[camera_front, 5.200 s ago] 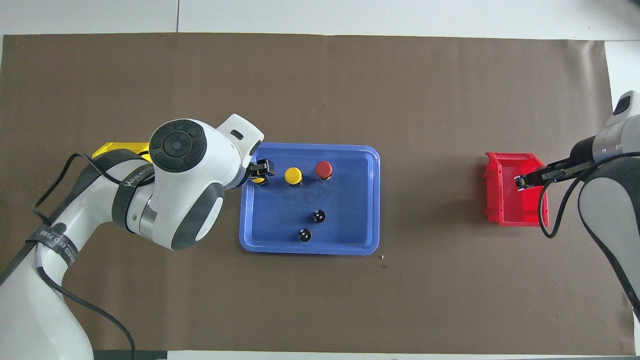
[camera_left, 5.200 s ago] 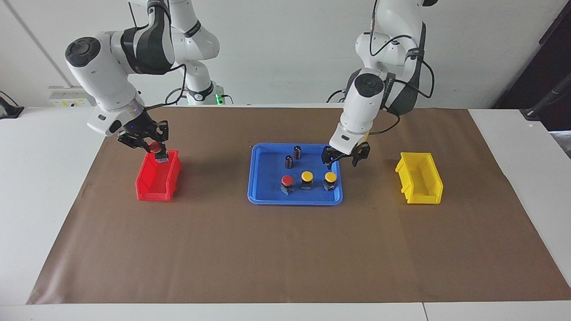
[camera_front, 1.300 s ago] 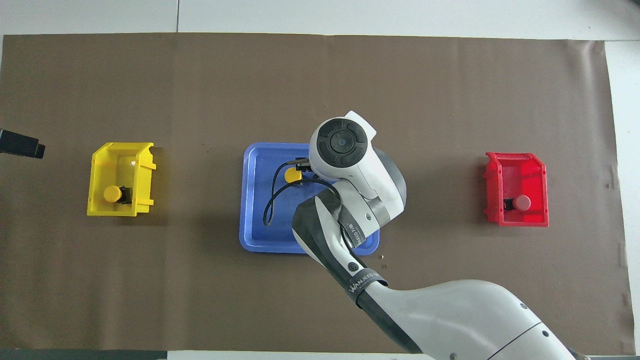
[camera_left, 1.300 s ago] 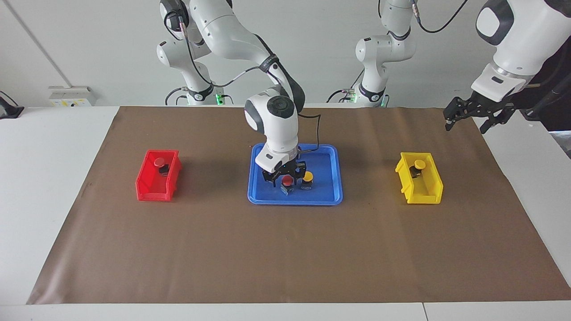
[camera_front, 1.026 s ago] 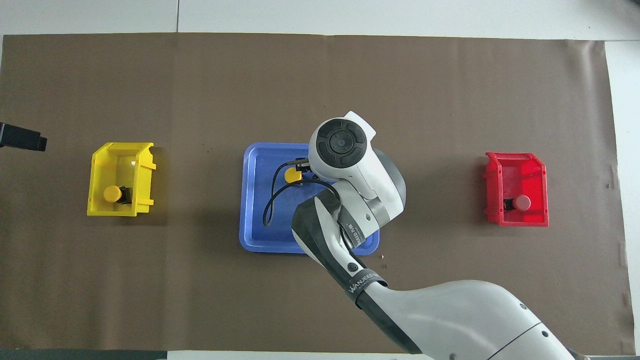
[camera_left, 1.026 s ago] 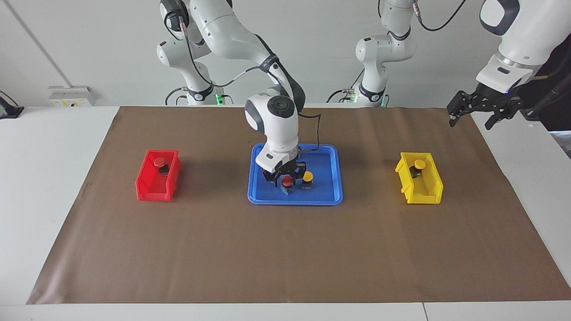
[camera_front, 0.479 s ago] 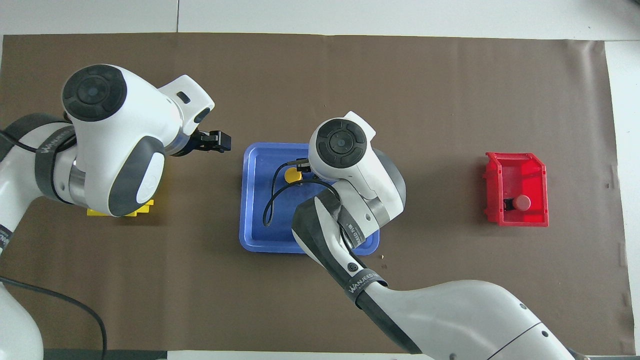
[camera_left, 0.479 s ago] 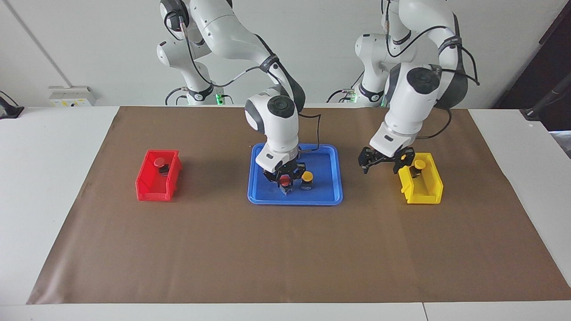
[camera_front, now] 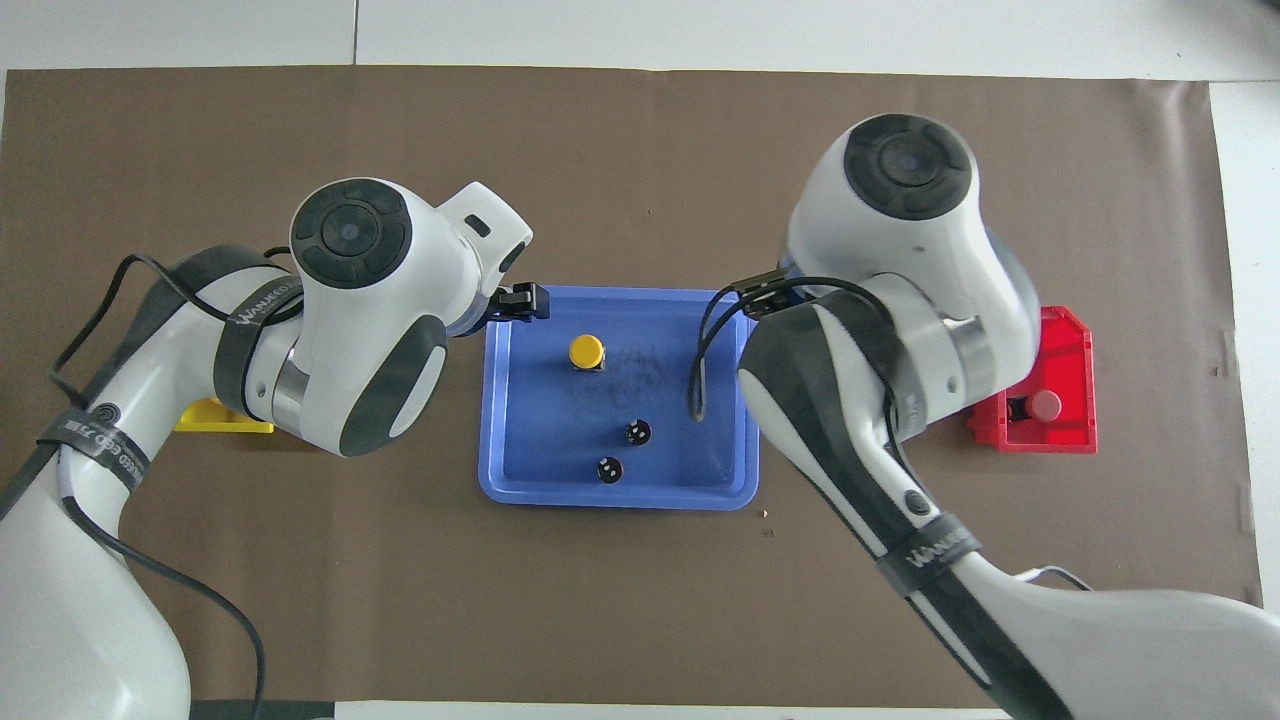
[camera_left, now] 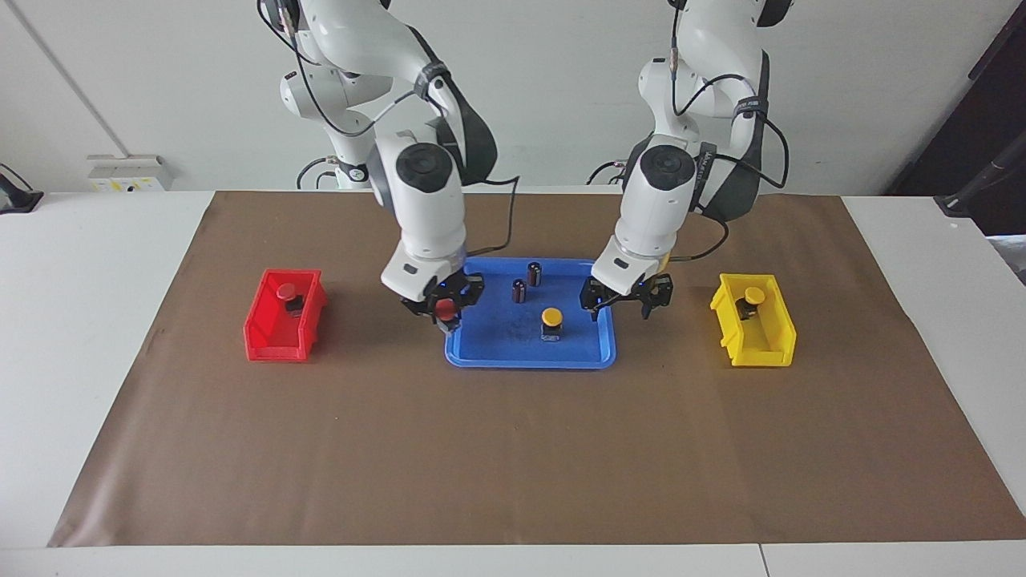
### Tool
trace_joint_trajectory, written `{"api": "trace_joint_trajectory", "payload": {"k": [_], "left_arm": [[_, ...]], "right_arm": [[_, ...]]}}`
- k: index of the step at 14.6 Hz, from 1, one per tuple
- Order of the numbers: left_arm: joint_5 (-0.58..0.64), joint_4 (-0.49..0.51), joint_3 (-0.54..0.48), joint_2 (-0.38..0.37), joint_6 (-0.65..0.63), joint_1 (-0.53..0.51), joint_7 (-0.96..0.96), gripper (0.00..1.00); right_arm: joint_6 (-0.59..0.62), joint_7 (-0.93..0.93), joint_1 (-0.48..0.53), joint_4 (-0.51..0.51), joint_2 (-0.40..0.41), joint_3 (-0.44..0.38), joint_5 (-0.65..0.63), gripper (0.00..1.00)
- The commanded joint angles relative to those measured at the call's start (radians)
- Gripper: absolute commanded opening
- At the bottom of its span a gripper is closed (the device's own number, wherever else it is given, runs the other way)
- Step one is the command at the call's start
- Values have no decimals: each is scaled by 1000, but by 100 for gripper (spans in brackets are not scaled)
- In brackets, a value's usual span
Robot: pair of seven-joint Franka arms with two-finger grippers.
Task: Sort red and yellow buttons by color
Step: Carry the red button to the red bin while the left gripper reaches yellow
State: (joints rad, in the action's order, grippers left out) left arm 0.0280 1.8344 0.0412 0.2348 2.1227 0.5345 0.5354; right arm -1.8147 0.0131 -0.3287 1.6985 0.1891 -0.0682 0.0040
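My right gripper (camera_left: 443,314) is shut on a red button (camera_left: 442,305), held just above the blue tray's (camera_left: 529,362) edge toward the right arm's end. In the overhead view the right arm hides the red button. One yellow button (camera_left: 551,317) (camera_front: 586,351) stands on the tray. My left gripper (camera_left: 619,304) (camera_front: 524,303) hangs open and empty over the tray's edge toward the left arm's end. The red bin (camera_left: 276,336) (camera_front: 1065,440) holds a red button (camera_left: 286,292) (camera_front: 1045,405). Another yellow button (camera_left: 751,296) lies in the yellow bin (camera_left: 757,353).
Two dark cylinders stand on the tray, nearer to the robots than the yellow button; from overhead they show as dark cylinders (camera_front: 637,432) (camera_front: 608,469). Brown paper (camera_left: 513,457) covers the table. The left arm hides most of the yellow bin (camera_front: 210,416) from overhead.
My right gripper shut on the red button and carried it off the tray floor toward the right arm's end. The left arm swung in from past the yellow bin to the tray's edge.
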Motion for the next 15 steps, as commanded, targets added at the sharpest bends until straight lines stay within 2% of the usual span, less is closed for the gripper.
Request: {"api": "trace_joint_trajectory", "payload": {"k": [1,4,7,8,9,10,13,15], "left_arm": [[24,-68,-17,96,10,82,102,100],[24,-81,-15,129,14,110,143,100],[24,-75,-15,129,17,130,175,99],[21,-73,-15,129,20,133,196,85],[14,-73,-15,129,14,133,219,12],[13,-66,-14,132,26,133,231,2],[-2,-76,-12,133,11,133,232,1],[-10,-119,-17,133,-48,121,227,1]], "right_arm": [[29,-242,193,111,-88,19,-7,24],[-85,-419,322,217,-121,19,-7,25],[-286,-566,394,376,-166,19,-7,25],[-314,-588,399,400,-172,18,-7,25],[-333,-588,399,417,-178,18,-7,25],[-354,-588,398,437,-183,18,-7,25],[-469,-575,389,524,-203,19,-7,25],[-527,-561,390,562,-192,19,-7,25]]}}
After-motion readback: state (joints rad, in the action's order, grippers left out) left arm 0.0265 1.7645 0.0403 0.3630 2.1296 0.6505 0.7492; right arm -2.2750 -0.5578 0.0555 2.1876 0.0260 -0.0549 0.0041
